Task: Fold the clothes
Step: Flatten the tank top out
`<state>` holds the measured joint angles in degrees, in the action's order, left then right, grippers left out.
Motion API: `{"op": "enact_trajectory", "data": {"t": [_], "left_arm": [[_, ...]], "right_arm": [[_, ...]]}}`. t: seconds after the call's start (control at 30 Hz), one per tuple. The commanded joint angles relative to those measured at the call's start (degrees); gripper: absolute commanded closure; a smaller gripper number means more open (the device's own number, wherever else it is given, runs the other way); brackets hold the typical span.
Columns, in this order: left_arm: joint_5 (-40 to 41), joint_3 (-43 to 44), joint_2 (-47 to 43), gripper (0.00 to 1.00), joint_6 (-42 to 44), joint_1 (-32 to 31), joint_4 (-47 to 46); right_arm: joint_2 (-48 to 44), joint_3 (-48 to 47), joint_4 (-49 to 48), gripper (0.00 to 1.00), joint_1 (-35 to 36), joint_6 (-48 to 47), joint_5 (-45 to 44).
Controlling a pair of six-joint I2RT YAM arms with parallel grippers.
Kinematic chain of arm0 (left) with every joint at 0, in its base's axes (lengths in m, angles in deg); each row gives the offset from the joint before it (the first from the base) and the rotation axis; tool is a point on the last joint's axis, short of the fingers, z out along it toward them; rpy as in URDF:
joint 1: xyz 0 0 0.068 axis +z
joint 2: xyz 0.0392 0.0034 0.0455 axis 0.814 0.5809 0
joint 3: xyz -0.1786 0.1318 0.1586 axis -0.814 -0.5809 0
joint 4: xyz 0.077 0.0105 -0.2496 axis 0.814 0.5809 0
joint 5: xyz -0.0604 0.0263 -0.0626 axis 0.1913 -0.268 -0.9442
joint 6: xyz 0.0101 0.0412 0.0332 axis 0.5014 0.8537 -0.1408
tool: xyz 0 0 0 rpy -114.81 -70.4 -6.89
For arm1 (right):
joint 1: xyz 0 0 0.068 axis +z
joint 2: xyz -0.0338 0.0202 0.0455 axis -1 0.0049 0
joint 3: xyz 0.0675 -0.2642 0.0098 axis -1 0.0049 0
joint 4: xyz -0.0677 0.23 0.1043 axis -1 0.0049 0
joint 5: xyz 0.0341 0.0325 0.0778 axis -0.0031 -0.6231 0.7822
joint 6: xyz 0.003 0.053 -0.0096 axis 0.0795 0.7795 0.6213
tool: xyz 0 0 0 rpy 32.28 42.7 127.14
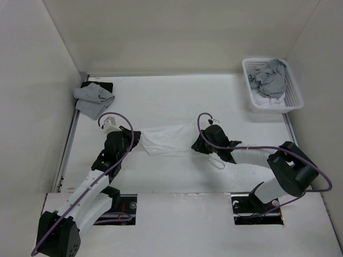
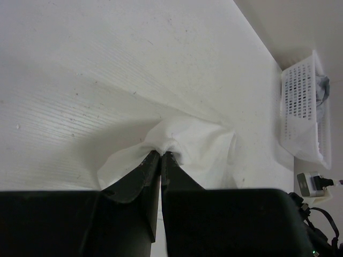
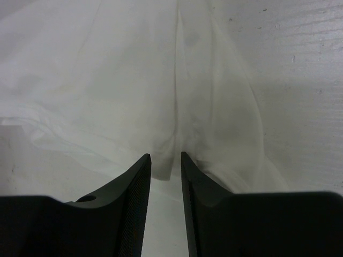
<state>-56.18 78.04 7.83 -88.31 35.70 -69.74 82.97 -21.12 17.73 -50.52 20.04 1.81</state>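
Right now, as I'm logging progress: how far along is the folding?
Done: a grey and a black garment lie folded at the far left; the white garment lies as a crumpled, stretched strip. In hand: the left end effector pinches one end of it, and the right end effector stands parted at the other end. Left: spreading it flat and making every fold, then the clothes in the basket.

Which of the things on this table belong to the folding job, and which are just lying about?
In the job: white garment, pinched by the left hand; right hand, jaws apart at it.
Also in the job: grey cloth, far left corner; white basket, far right corner; grey clothes inside it.
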Motion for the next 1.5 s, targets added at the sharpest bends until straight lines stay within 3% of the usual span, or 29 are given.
{"op": "enact_trajectory", "data": {"t": [0.0,0.13,0.3,0.6,0.83,0.97,1.1,1.3,1.37,1.47], "left_arm": [[-0.16,0.58,-0.10,0.99,0.52,-0.33,-3.00],[-0.08,0.58,-0.02,0.99,0.43,-0.59,-3.09],[0.01,0.58,-0.28,0.99,0.35,-0.68,-3.09],[0.19,0.84,-1.24,0.99,0.08,-0.86,-3.09],[0.27,6.98,-4.32,1.00,0.08,-1.12,-2.83],[1.59,12.78,-7.57,1.00,0.43,-2.70,-2.74],[4.84,19.28,-9.16,1.00,2.62,-5.42,-3.52],[11.51,25.09,-5.22,1.00,7.99,-9.90,-11.34],[13.19,26.23,-1.36,1.00,8.78,-9.30,-14.50],[12.94,28.86,6.46,1.00,7.73,-5.62,-19.07]], "right_arm": [[-1.08,-0.19,-0.74,0.68,0.83,1.16,0.59],[-0.38,-0.72,-0.92,0.73,0.83,1.33,1.91],[-0.37,-0.81,-1.01,0.66,0.92,1.68,2.44],[-3.88,-0.28,-1.10,0.90,0.92,1.34,1.12],[-22.83,-2.47,5.56,0.93,2.50,-3.57,-5.11],[-37.08,-9.57,15.67,0.94,5.22,-9.55,-13.71],[-44.40,-18.62,21.22,0.94,9.26,-15.44,-22.50],[-40.82,-28.83,18.87,0.95,12.18,-22.65,-27.01],[-35.91,-30.94,16.14,0.95,7.80,-23.45,-23.43],[-25.72,-35.50,12.10,0.95,-2.83,-20.48,-10.71]]}}
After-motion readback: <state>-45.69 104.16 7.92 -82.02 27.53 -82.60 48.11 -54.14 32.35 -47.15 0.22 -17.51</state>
